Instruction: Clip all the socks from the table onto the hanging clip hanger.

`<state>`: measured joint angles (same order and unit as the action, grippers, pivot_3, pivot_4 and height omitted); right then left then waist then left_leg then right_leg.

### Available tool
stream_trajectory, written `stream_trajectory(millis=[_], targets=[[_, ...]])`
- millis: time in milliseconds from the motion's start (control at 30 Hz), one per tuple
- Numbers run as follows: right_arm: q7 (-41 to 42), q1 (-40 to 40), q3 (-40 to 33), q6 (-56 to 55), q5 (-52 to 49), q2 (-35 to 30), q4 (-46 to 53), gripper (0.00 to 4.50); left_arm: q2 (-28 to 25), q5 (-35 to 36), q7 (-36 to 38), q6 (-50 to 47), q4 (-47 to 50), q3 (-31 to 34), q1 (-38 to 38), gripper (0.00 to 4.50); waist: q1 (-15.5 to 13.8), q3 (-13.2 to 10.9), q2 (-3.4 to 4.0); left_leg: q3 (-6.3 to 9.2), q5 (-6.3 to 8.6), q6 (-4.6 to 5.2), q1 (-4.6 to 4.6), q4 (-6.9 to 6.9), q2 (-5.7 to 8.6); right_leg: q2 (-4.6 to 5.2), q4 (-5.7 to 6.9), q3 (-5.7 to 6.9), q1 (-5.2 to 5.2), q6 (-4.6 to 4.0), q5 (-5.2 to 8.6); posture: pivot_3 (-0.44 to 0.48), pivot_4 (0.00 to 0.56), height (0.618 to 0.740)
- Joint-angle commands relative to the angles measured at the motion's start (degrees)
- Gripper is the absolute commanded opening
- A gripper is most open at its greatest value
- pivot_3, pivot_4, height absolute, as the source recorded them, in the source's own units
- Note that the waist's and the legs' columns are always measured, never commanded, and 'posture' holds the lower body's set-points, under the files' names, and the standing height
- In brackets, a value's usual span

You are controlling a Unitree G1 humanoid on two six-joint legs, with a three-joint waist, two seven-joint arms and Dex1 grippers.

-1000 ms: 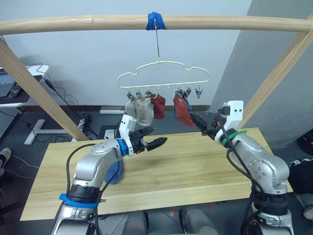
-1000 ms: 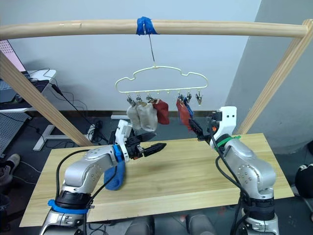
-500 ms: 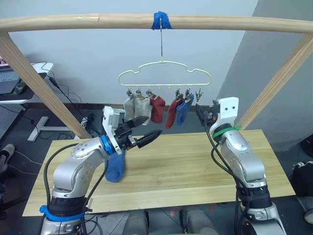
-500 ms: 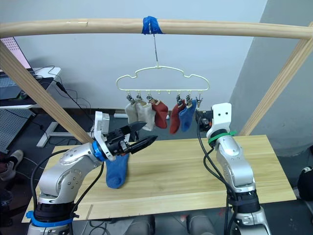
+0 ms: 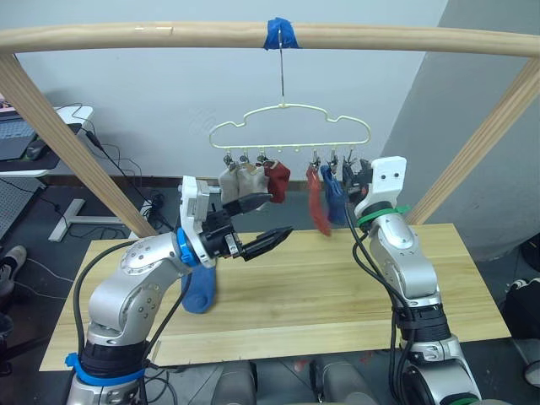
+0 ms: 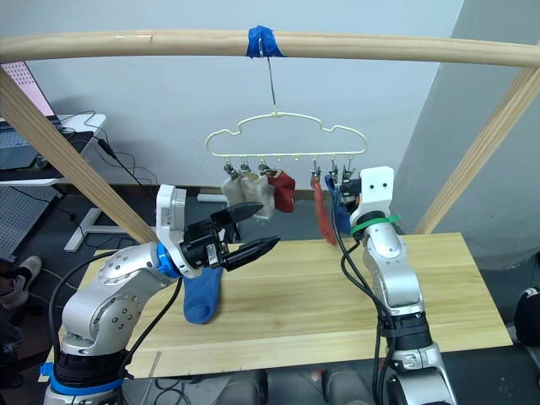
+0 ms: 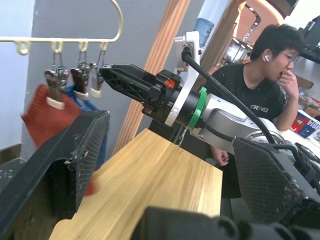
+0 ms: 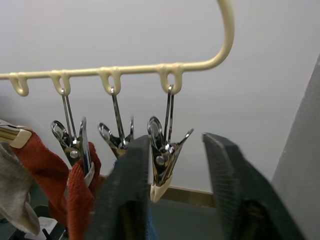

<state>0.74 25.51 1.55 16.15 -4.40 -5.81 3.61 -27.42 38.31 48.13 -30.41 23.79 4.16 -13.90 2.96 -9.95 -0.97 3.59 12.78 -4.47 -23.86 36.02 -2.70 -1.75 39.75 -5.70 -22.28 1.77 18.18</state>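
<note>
- Hanging from the clip hanger [image 5: 289, 128] are two grey, two red socks and one blue sock [image 5: 336, 201].
- Right gripper [image 8: 176, 185], fingers spread, flanks the end clip [image 8: 164, 159].
- Left gripper [image 5: 272, 218], released, hovers above the table [image 5: 337, 287], about midway along its length; another blue sock [image 5: 199, 288] lies beneath.

Plain room behind a wooden frame

A pale wall [image 5: 152, 93] backs the wooden rail [image 5: 126, 35]; a white desk [image 5: 51, 139], loose cables [image 5: 118, 173] and dark floor [image 5: 34, 224] lie left; a seated person [image 7: 260, 85] watches.
</note>
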Motion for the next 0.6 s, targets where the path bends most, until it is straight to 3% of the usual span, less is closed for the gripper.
stream_trajectory(millis=[33,600], targets=[[-1.1,1.2,-1.0,-0.6,1.2,0.3,1.1,1.68,-0.2,0.0,-0.3,1.3,1.5,-0.2,0.1,4.50,0.0,0.0,0.00,0.00,0.00,0.00,0.00,0.00,0.00,0.00,0.00,0.00,0.00,0.00,0.00,0.045,0.167,0.740],[-0.4,1.9,-0.7,-0.4,1.5,1.7,0.6,1.68,-0.4,-0.8,-0.3,2.3,1.3,-0.4,0.6,4.50,-0.2,-0.2,0.00,0.00,0.00,0.00,0.00,0.00,0.00,0.00,0.01,0.00,0.00,0.00,0.00,0.051,0.162,0.740]])
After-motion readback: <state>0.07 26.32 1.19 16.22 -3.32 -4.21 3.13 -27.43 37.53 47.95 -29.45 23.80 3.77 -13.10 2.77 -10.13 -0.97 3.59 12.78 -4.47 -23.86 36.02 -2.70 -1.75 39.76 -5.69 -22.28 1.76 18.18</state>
